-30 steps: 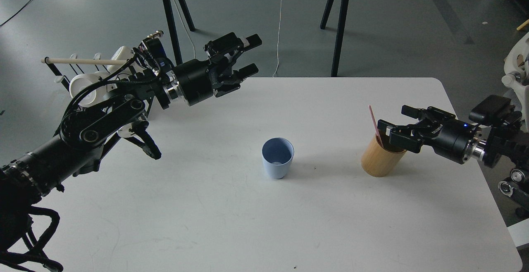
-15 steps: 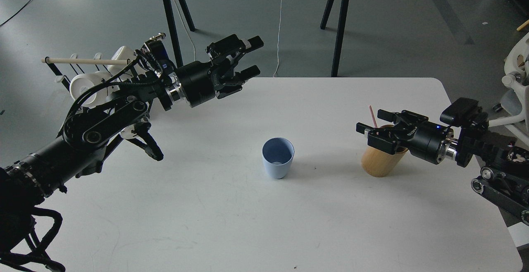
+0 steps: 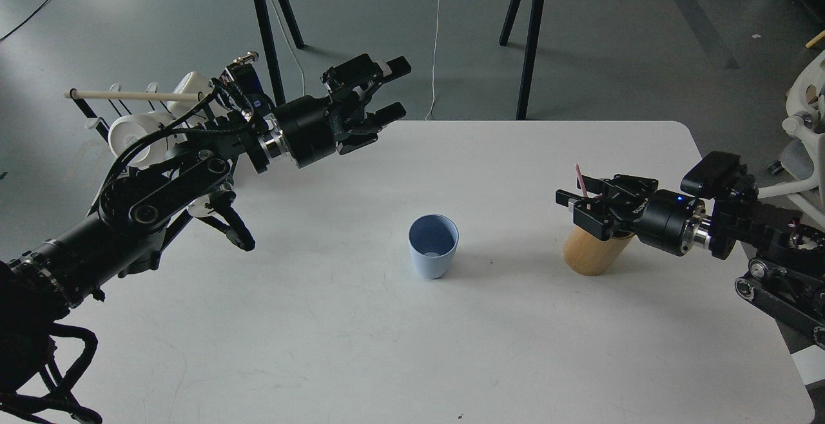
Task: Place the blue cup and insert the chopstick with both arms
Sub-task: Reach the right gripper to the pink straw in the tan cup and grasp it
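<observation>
White table (image 3: 361,346), tan wooden holder (image 3: 583,258) at right, possibly white mugs (image 3: 129,134) on rack far left

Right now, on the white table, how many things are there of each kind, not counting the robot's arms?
Blue cup: 1
Wooden holder: 1
Pink chopstick: 1, standing in the holder
Total: 3, plus the rack with white mugs at far left
</observation>
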Robot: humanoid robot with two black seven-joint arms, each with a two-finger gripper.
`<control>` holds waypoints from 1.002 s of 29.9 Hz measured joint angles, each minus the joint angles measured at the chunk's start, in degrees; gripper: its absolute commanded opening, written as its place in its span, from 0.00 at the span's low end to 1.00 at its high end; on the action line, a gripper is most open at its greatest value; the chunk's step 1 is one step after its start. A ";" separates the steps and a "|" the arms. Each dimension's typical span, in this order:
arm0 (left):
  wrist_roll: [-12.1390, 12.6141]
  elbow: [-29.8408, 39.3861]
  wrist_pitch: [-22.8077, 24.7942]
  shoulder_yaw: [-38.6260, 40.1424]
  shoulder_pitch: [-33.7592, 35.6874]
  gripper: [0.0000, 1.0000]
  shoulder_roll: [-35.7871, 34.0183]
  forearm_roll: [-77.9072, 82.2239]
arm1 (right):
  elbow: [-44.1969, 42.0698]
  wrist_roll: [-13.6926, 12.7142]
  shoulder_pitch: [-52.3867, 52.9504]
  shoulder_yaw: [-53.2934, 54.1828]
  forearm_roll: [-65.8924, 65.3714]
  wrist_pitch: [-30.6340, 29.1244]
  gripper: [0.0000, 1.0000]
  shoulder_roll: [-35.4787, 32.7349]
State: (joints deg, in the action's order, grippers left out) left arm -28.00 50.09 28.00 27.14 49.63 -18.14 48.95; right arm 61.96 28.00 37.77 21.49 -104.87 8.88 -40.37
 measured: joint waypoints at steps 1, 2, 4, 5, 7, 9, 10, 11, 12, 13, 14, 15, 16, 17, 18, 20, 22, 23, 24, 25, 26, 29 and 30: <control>0.00 -0.02 0.00 0.01 0.00 0.98 0.01 0.00 | -0.01 0.00 0.00 -0.02 -0.29 0.00 0.45 -0.02; 0.00 -0.03 0.00 0.00 0.00 0.98 0.02 0.00 | -0.04 0.00 0.01 -0.03 -0.63 0.00 0.42 -0.04; 0.00 -0.05 0.00 0.00 0.00 0.98 0.03 -0.03 | -0.07 0.00 0.01 -0.04 -1.02 0.00 0.41 -0.06; 0.00 -0.05 0.00 0.00 0.00 0.98 0.04 -0.05 | -0.08 0.00 0.02 -0.05 -1.12 0.00 0.40 -0.10; 0.00 -0.05 0.00 0.01 0.00 0.98 0.04 -0.07 | -0.09 0.00 0.03 -0.05 -1.25 0.00 0.36 -0.13; 0.00 -0.07 0.00 0.01 0.00 0.98 0.04 -0.08 | -0.09 0.00 0.05 -0.05 -1.29 0.00 0.36 -0.13; 0.00 -0.07 0.00 0.01 0.00 0.98 0.04 -0.08 | -0.09 0.00 0.12 -0.06 -1.30 0.00 0.35 -0.14; 0.00 -0.08 0.00 0.01 0.00 0.98 0.04 -0.09 | -0.09 0.00 0.20 -0.07 -1.32 0.00 0.34 -0.14; 0.00 -0.08 0.00 0.01 -0.01 0.98 0.04 -0.11 | -0.09 0.00 0.27 -0.08 -1.41 0.00 0.31 -0.14; 0.00 -0.08 0.00 0.01 -0.04 0.98 0.04 -0.28 | -0.10 0.00 0.32 -0.08 -1.61 0.00 0.29 -0.14; 0.00 -0.09 0.00 0.01 -0.05 0.98 0.04 -0.53 | -0.13 0.00 0.34 -0.09 -1.80 0.00 0.28 -0.14; 0.00 -0.13 0.00 0.01 -0.06 0.98 0.04 -0.91 | -0.15 0.00 0.36 -0.10 -1.99 0.00 0.27 -0.17; 0.00 -0.15 0.00 0.01 -0.07 0.98 0.04 -1.33 | -0.16 0.00 0.37 -0.10 -2.12 0.00 0.27 -0.23; 0.00 -0.18 0.00 0.01 -0.11 0.98 0.04 -1.66 | -0.17 0.00 0.37 -0.10 -2.22 0.00 0.27 -0.32; 0.00 -0.24 0.00 0.01 -0.13 0.98 0.04 -1.85 | -0.17 0.00 0.37 -0.10 -2.28 0.00 0.26 -0.41; 0.00 -0.42 0.00 0.00 -0.14 0.98 0.04 -2.11 | -0.18 0.00 0.43 -0.10 -2.34 0.00 0.22 -0.57; 0.00 -0.49 0.00 -0.04 -0.14 0.98 0.04 -2.16 | -0.17 0.00 0.46 -0.09 -2.35 0.00 0.22 -0.66; 0.00 -0.51 0.00 -0.06 -0.14 0.98 0.03 -2.18 | -0.17 0.00 0.47 -0.08 -2.35 0.00 0.21 -0.70; 0.00 -0.51 0.00 -0.06 -0.14 0.98 0.02 -2.19 | -0.17 0.00 0.46 -0.07 -2.35 0.00 0.20 -0.73; 0.00 -0.51 0.00 -0.07 -0.14 0.98 0.00 -2.19 | -0.16 0.00 0.47 -0.06 -2.35 0.00 0.19 -0.75; 0.00 -0.52 0.00 -0.07 -0.14 0.98 -0.02 -2.19 | -0.15 0.00 0.47 -0.05 -2.35 0.00 0.19 -0.75; 0.00 -0.52 0.00 -0.07 -0.14 0.98 -0.03 -2.20 | -0.15 0.00 0.47 -0.05 -2.35 0.00 0.16 -0.78; 0.00 -0.52 0.00 -0.07 -0.14 0.98 -0.04 -2.20 | -0.15 0.00 0.46 -0.04 -2.34 0.00 0.15 -0.84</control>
State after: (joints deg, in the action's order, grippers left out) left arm -28.00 49.57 28.00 27.07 49.48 -18.18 46.76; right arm 61.82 28.00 38.23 21.44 -107.21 8.88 -41.21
